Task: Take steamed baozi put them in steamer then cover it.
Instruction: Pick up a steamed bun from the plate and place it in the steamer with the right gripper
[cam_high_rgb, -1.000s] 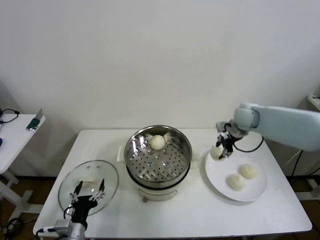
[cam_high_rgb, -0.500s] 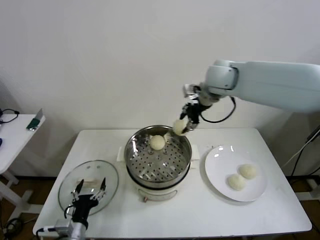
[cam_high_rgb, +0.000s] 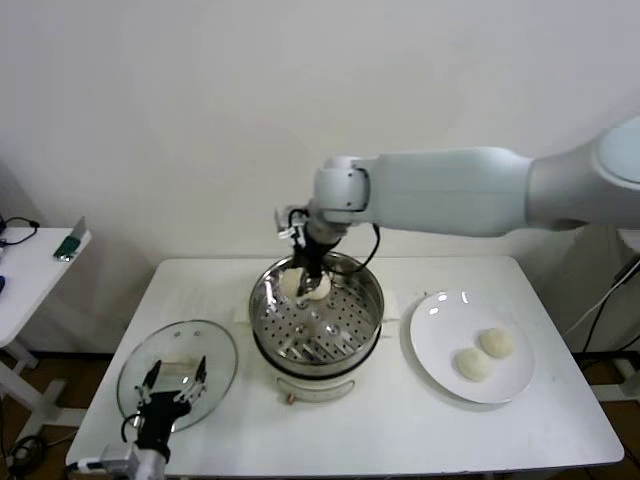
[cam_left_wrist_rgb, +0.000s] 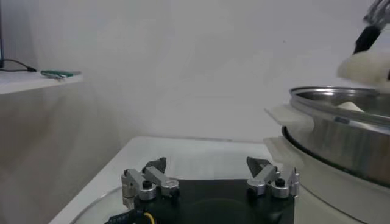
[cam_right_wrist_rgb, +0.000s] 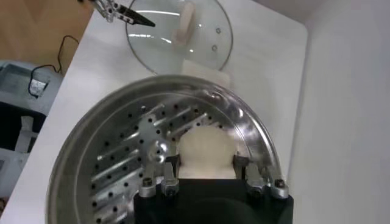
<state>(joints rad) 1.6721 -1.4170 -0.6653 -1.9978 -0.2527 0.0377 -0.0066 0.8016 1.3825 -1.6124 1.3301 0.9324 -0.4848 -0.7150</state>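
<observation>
While the table (cam_high_rgb: 400, 420) fills the lower frame, the steamer (cam_high_rgb: 317, 312) sits mid-frame, the white plate (cam_high_rgb: 440, 345) lower right, the cover (cam_high_rgb: 178, 368) lower left. Right end effector (cam_high_rgb: 305, 283) grips one baozi (cam_right_wrist_rgb: 206, 153), hiding another. Left end effector (cam_left_wrist_rgb: 210, 180) hangs wide.

A white table (cam_high_rgb: 400, 420) is carrying the steamer (cam_high_rgb: 316, 345), the cover (cam_high_rgb: 176, 365) and a white plate (cam_high_rgb: 500, 385).
</observation>
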